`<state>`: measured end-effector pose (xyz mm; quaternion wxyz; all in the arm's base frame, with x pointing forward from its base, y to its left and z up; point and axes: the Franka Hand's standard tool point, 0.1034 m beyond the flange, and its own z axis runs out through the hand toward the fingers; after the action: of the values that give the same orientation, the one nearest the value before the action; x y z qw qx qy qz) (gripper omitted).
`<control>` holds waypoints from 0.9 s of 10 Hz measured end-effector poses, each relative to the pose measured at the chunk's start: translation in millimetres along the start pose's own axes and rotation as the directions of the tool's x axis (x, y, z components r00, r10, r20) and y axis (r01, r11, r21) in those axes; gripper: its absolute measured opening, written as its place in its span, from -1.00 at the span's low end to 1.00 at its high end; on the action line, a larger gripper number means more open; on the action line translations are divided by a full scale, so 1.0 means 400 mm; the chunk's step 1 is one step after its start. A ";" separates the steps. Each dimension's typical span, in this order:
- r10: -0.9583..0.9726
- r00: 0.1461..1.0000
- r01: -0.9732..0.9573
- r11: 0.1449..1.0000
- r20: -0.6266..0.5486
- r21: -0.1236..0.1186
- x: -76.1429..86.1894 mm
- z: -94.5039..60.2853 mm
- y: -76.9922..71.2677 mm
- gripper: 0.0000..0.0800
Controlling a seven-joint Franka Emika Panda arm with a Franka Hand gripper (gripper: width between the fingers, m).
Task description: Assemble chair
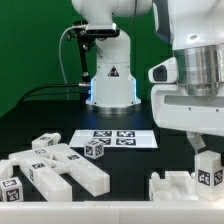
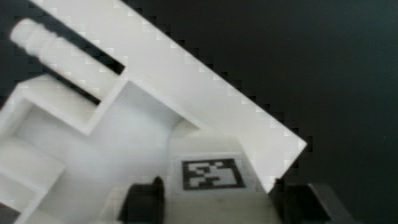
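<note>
- Slabs and bars of chunky white plastic, the loose chair parts (image 1: 50, 168), lie in a heap at the front of the black table (image 1: 130, 165), on the exterior view's left. Several show black-and-white square tags.
- At the front on the exterior view's right sits a notched white plastic chair slab (image 1: 178, 190) (image 2: 125, 110), with raised walls and cut-outs along its top.
- Just above that slab hangs the two-finger gripper (image 1: 204, 156) (image 2: 226, 197). Its jaws are drawn partway in and clamp a small white plastic block with a square tag (image 1: 208, 168) (image 2: 210, 172).
- In the wrist view the dark fingers (image 2: 143, 200) press on two opposite sides of the block, and its tag faces the camera.
- The block's lower end is down near the slab's base; I cannot tell whether the two touch.
- Further back, a small white tagged cube (image 1: 95, 150) stands alone between the heap and the marker board.
- The marker board (image 1: 115, 138) lies flat on the table, near its middle.
- Farthest back stands the arm's white pedestal base (image 1: 110, 75) with a black cable beside it, before a green backdrop (image 1: 30, 50).
</note>
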<state>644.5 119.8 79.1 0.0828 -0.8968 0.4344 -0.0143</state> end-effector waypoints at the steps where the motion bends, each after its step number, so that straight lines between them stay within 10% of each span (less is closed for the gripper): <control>1: -0.012 1.000 0.012 1.000 -0.001 -0.002 0.000 0.000 0.000 -0.28; 5: -0.580 0.814 0.580 0.814 0.025 -0.025 0.010 -0.014 -0.001 0.52; 9: -0.854 0.519 0.855 0.518 0.036 -0.036 0.017 -0.013 0.002 0.62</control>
<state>647.7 113.4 83.9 0.0462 -0.9964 -0.0616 -0.0364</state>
